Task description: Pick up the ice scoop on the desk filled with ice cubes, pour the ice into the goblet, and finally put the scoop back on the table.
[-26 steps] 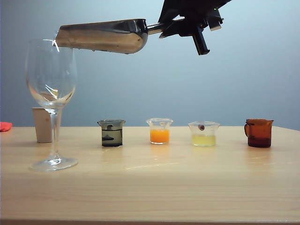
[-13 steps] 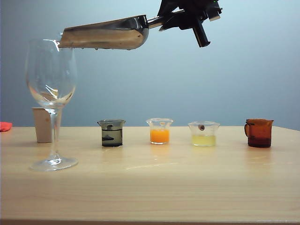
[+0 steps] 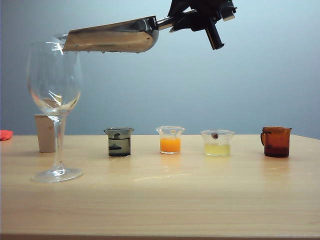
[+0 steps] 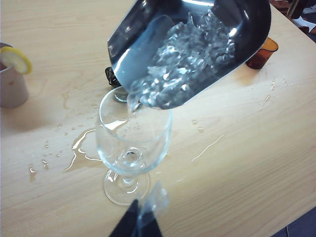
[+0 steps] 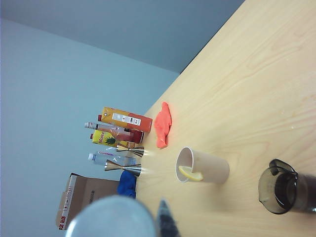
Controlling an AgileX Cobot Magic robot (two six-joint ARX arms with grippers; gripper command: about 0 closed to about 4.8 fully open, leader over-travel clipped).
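The right gripper (image 3: pixel 192 20) hangs high above the surface (image 3: pixel 200 200), up and well to the right of the goblet (image 3: pixel 54 100), its jaws closed on the round handle of the ice scoop (image 3: pixel 112 37). From there the scoop runs out nearly level toward the goblet, its open lip just over the goblet's rim. In the left wrist view the ice cubes (image 4: pixel 185 54) lie heaped in the trough and crowd down to the lip above the goblet's mouth; the goblet bowl looks empty of ice.

The left gripper (image 4: pixel 136 224) shows only as a dark tip near the goblet's foot, and whether its jaws are open I cannot tell.

The pour seems barely begun. It would go best with the lip kept centred over the goblet's mouth and the handle raised slowly, so cubes slide a few at a time. Puddles by the goblet's foot warn of spills.
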